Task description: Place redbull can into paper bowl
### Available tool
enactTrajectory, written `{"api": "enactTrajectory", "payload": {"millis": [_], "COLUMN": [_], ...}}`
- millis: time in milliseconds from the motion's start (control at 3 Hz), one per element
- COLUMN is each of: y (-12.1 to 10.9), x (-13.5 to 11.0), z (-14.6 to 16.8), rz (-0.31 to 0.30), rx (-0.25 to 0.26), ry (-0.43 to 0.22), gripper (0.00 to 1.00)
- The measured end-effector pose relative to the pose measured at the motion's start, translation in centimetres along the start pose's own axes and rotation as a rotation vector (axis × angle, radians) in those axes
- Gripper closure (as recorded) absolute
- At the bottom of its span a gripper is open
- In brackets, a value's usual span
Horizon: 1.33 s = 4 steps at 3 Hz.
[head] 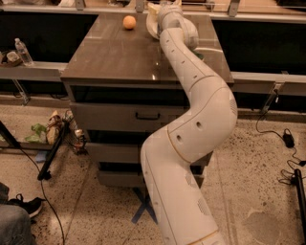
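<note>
My arm stretches across the grey-brown cabinet top (114, 52) to its far edge. The gripper (165, 6) is at the top of the view, right above the paper bowl (151, 28). Only the bowl's white left rim shows beside my wrist; the rest is behind the arm. The redbull can is hidden from view, and I cannot tell whether it is in the gripper or in the bowl.
An orange ball (129, 22) lies on the cabinet top left of the bowl. A clear water bottle (23, 51) stands on the low shelf at far left. Bags and cables lie on the floor at left, with a person's shoe (24, 206) at bottom left.
</note>
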State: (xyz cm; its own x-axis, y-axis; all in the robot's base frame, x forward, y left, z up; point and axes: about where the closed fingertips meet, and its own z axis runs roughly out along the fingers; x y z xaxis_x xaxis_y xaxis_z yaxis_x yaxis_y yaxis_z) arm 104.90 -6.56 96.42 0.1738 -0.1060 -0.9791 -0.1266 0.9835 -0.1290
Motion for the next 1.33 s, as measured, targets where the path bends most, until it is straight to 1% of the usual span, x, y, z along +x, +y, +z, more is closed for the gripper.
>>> {"api": "enactTrajectory", "payload": {"millis": [333,1333], "y": [0.2,0.54], "x": [0.07,0.27], "z": [0.05,0.1], "rz": [-0.004,-0.014], "rx": [-0.004,-0.015], "ry": [0.0,0.006], "gripper": [0.0,0.0]}}
